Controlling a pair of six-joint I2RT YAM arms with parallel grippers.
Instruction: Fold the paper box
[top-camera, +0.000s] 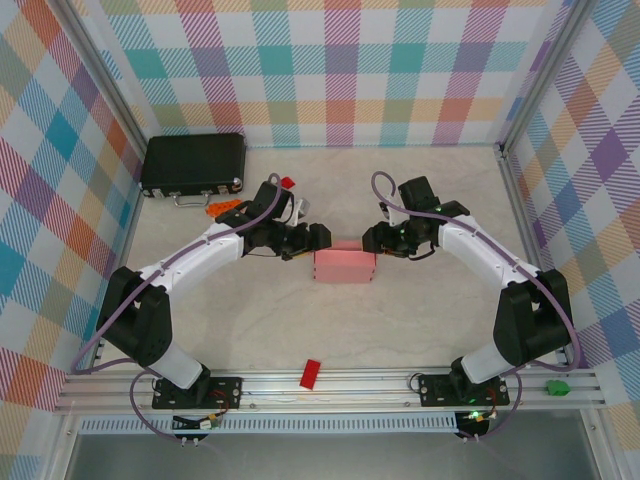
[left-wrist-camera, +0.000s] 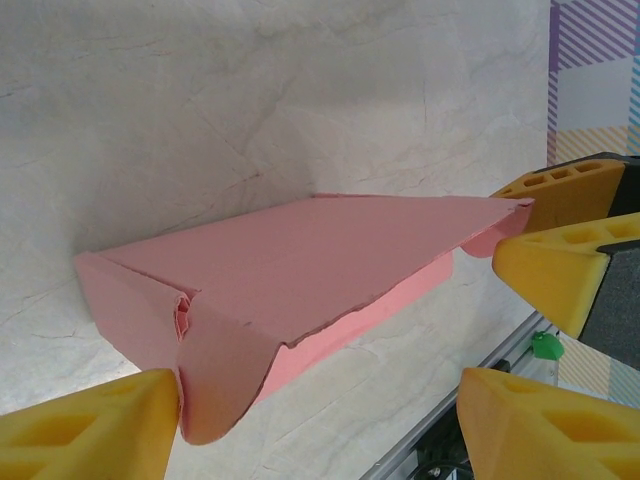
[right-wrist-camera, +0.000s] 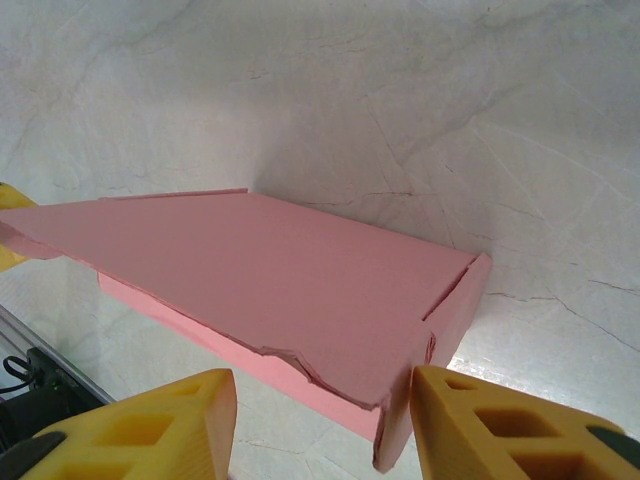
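The pink paper box (top-camera: 344, 266) lies flat in the middle of the table, its lid partly raised and its front edge slightly ragged. My left gripper (top-camera: 312, 240) is at its left end and stands open. In the left wrist view the box (left-wrist-camera: 300, 270) spreads above the left gripper (left-wrist-camera: 320, 420), and a loose end flap (left-wrist-camera: 215, 390) hangs beside the left finger (left-wrist-camera: 90, 430). My right gripper (top-camera: 372, 240) is at the box's right end, also open. The box's near right corner (right-wrist-camera: 440, 340) sits between the right gripper's (right-wrist-camera: 320, 410) fingers, with the end wall against the right finger (right-wrist-camera: 480, 420).
A black case (top-camera: 194, 163) lies at the back left. Small red blocks sit near it (top-camera: 287, 182) and at the front edge (top-camera: 310, 373). An aluminium rail (top-camera: 330, 390) runs along the near edge, and checked walls close in the sides.
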